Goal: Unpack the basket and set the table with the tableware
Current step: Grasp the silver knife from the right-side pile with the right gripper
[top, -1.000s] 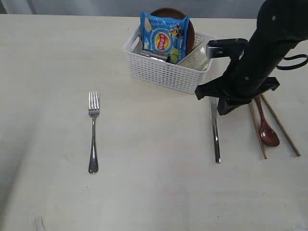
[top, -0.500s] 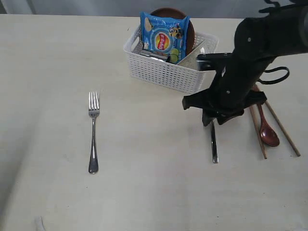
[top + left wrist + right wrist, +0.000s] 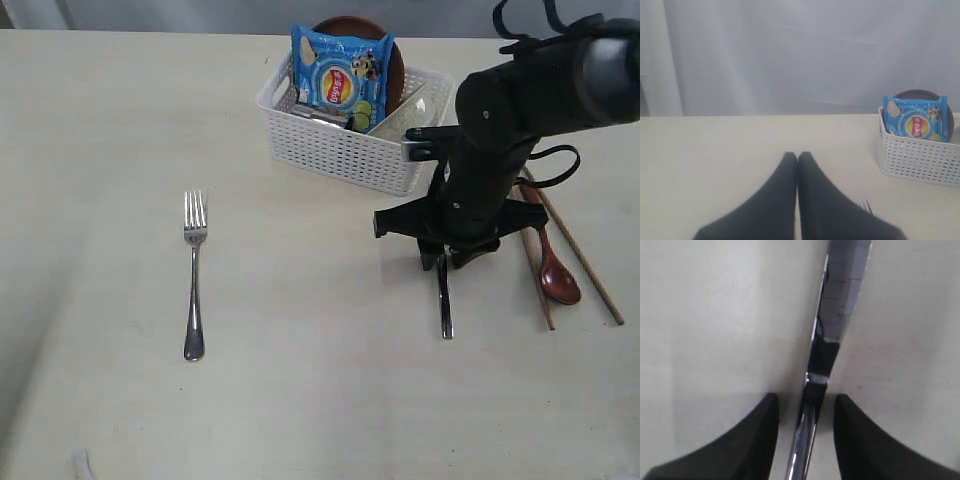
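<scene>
The steel knife (image 3: pixel 445 305) (image 3: pixel 827 350) lies flat on the table (image 3: pixel 300 400). My right gripper (image 3: pixel 440 262) (image 3: pixel 805 400) hangs low over the knife's upper part, open, one finger on each side with a gap to the steel. The fork (image 3: pixel 194 275) lies at the left. A wooden spoon (image 3: pixel 555 270) rests between two chopsticks (image 3: pixel 535 275) right of the knife. The white basket (image 3: pixel 340 150) (image 3: pixel 915 157) holds a brown plate (image 3: pixel 395 60) and a pale bowl (image 3: pixel 405 120). My left gripper (image 3: pixel 797 156) is shut and empty, out of the exterior view.
A blue crisp packet (image 3: pixel 342 78) (image 3: pixel 915 120) stands upright in the basket in front of the plate. The right arm's black body (image 3: pixel 520 110) looms over the basket's right end. A pale curtain backs the table in the left wrist view.
The right arm has swung left and lower over the knife. Its jaws have opened and the knife lies free between them, shifted slightly left.
</scene>
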Controlling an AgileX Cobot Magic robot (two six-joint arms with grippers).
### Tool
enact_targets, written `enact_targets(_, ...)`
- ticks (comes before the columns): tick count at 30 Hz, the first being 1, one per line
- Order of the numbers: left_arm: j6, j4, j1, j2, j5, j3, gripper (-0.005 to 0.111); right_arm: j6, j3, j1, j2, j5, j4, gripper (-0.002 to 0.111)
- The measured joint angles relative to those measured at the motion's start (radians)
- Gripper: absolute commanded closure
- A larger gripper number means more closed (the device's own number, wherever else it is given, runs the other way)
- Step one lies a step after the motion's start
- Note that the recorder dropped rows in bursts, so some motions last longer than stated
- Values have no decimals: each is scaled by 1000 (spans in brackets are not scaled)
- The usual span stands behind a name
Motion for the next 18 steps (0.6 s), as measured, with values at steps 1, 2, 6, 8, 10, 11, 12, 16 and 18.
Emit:
enact_targets(1, 0, 0, 0, 0, 0, 0, 107, 0, -2, 0, 5, 6, 0, 72)
enact_targets(2, 0, 0, 0, 0, 0, 0, 107, 0, -6, 0, 14, 10, 0, 74)
enact_targets(6, 0, 0, 0, 0, 0, 0, 107, -12, -20, 0, 40, 32, 14, 93)
enact_targets(8, 0, 0, 0, 0, 0, 0, 107, -29, -25, 0, 46, 37, 21, 107)
enact_targets(10, 0, 0, 0, 0, 0, 0, 107, -29, -29, 0, 48, 41, 25, 109)
enact_targets(11, 0, 0, 0, 0, 0, 0, 107, -29, -32, 0, 50, 42, 25, 109)
enact_targets(12, 0, 0, 0, 0, 0, 0, 107, -31, -32, 0, 50, 42, 25, 109)
enact_targets(16, 0, 0, 0, 0, 0, 0, 107, -41, -32, 0, 50, 42, 26, 109)
enact_targets(18, 0, 0, 0, 0, 0, 0, 107, -43, -32, 0, 48, 42, 26, 109)
